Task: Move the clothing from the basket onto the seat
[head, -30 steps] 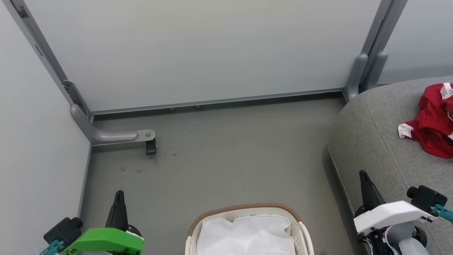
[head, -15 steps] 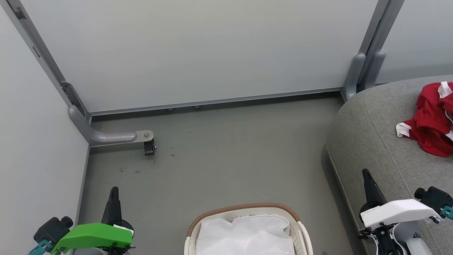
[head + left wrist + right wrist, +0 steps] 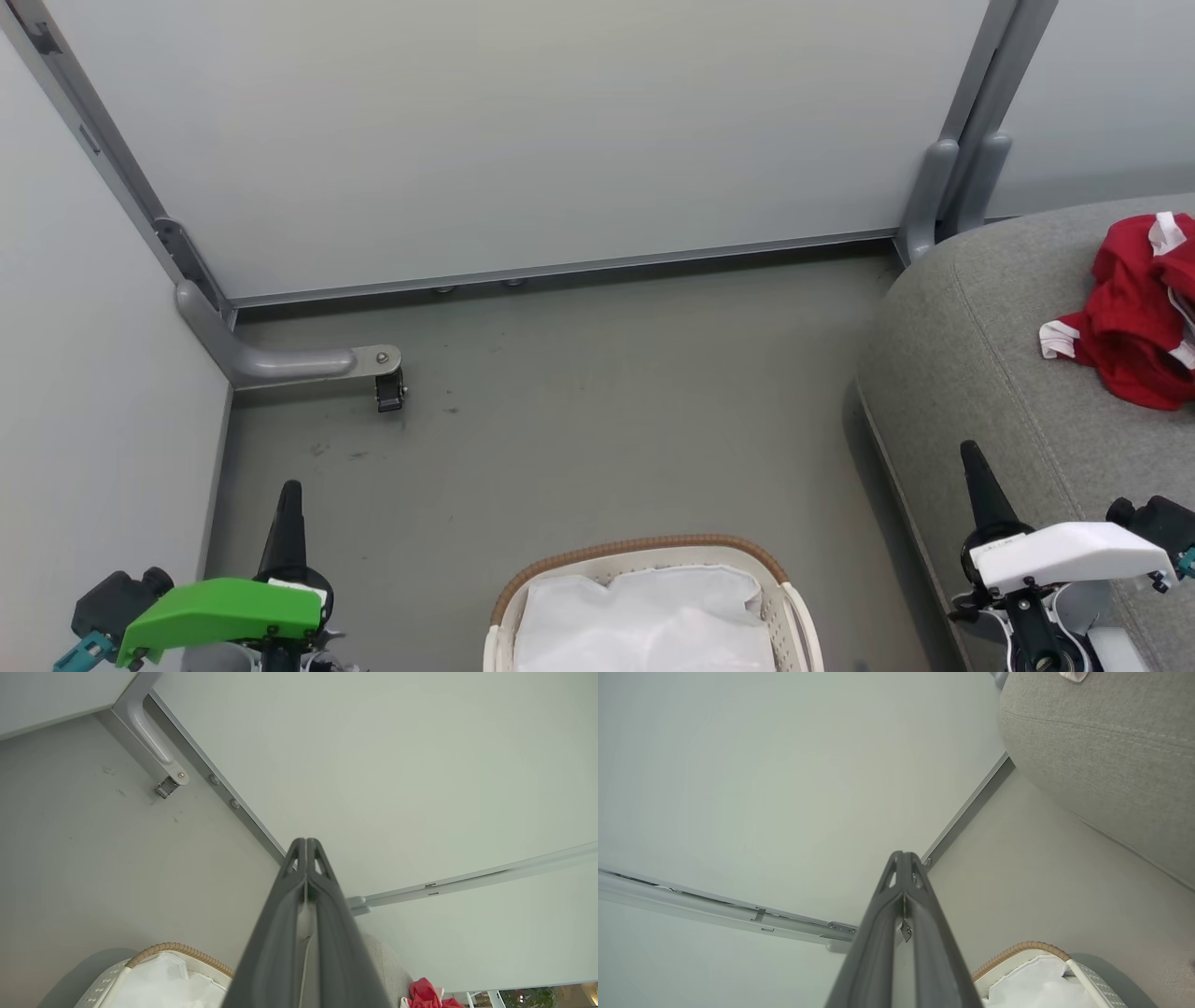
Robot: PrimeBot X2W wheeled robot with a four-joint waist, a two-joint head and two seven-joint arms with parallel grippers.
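Red clothing (image 3: 1134, 336) on seat (image 3: 980, 355), basket (image 3: 644, 546) holding just liner (image 3: 644, 625), hence left end effector (image 3: 288, 495), right end effector (image 3: 971, 457) pressed together, empty.

Grey floor (image 3: 607, 420) carrying white basket (image 3: 644, 545), grey seat (image 3: 971, 373) carrying crumpled red clothing (image 3: 1130, 345)

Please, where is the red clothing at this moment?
In the head view, the clothing lies at the far right on the grey seat, away from the basket at the bottom centre.
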